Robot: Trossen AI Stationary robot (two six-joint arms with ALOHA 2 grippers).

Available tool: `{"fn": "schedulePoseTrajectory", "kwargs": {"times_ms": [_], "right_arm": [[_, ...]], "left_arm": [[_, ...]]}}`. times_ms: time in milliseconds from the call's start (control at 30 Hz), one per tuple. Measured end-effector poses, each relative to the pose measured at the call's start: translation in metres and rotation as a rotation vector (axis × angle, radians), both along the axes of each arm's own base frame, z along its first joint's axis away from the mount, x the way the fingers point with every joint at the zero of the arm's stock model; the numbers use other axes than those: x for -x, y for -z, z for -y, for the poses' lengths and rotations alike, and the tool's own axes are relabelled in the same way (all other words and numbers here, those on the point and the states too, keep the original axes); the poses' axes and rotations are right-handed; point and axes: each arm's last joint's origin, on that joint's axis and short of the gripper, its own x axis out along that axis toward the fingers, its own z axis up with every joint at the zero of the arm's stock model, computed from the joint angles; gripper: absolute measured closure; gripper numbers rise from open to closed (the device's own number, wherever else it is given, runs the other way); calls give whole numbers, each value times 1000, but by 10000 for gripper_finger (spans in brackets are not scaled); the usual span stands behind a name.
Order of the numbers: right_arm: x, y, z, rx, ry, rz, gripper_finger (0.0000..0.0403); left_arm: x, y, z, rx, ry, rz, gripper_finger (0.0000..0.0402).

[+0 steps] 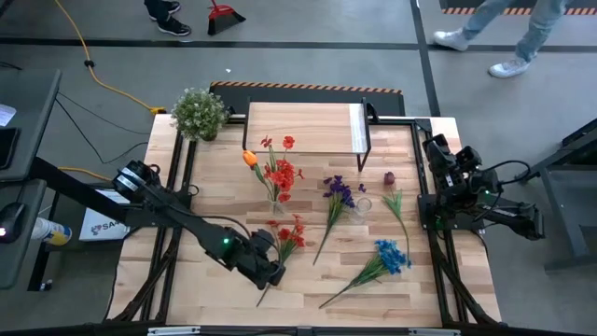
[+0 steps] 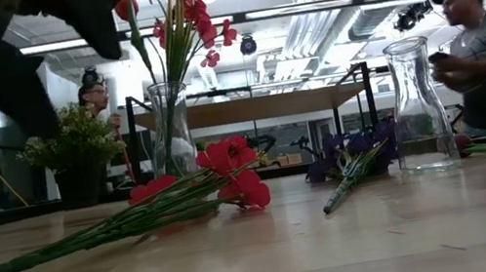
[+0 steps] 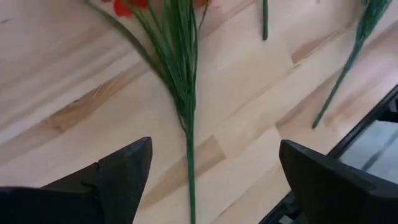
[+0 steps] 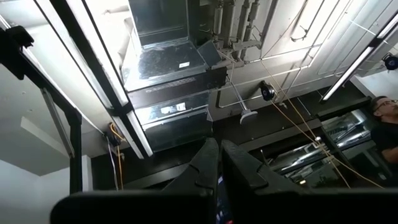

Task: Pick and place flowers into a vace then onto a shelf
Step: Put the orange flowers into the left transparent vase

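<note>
Left gripper (image 3: 208,177): fingers spread wide, holding nothing, poised over the bare lower stem of the red spray (image 1: 287,235), which runs between the two fingers in the left wrist view and lies flat on the table (image 1: 215,303). To do the grasp well, it seems best to descend until the fingertips straddle the stem, keep the stem centred in the gap, close on the bare length below the foliage, and lift level so the blossoms do not drag.

Left arm pose: extended from the left edge toward the near centre, wrist angled along the stem.

Other flowers on the table: purple bunch (image 1: 340,191), blue bunch (image 1: 392,257), rosebud (image 1: 389,176). One vase (image 2: 171,128) already holds red stems and an orange tulip (image 1: 250,159); a second vase (image 2: 415,105) stands empty. Shelf (image 1: 303,129): at the far edge, nothing on it.

Right gripper (image 4: 219,171): clenched, empty, parked at the right edge, pointing upward at the ceiling
</note>
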Motion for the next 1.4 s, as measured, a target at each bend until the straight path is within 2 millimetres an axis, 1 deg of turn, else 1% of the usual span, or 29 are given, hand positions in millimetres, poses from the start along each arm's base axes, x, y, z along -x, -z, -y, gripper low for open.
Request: {"fn": "schedulePoseTrajectory", "kwargs": {"times_ms": [267, 667, 1000, 1200, 1400], "right_arm": [[0, 0, 0, -2, 0, -5, 391], [-2, 1, 1, -9, -2, -21, 391], [-2, 2, 1, -13, 1, -25, 391], [-2, 2, 1, -17, -16, -23, 391], [-2, 2, 0, -48, -68, -7, 391]], "left_arm": [[1, 1, -1, 9, 7, -20, 19], [2, 1, 0, -7, 142, -41, 20], [2, 2, 0, -15, 170, -44, 20], [-4, 17, 5, 25, 124, -80, 19], [-16, 37, 7, 59, 22, -100, 21]]}}
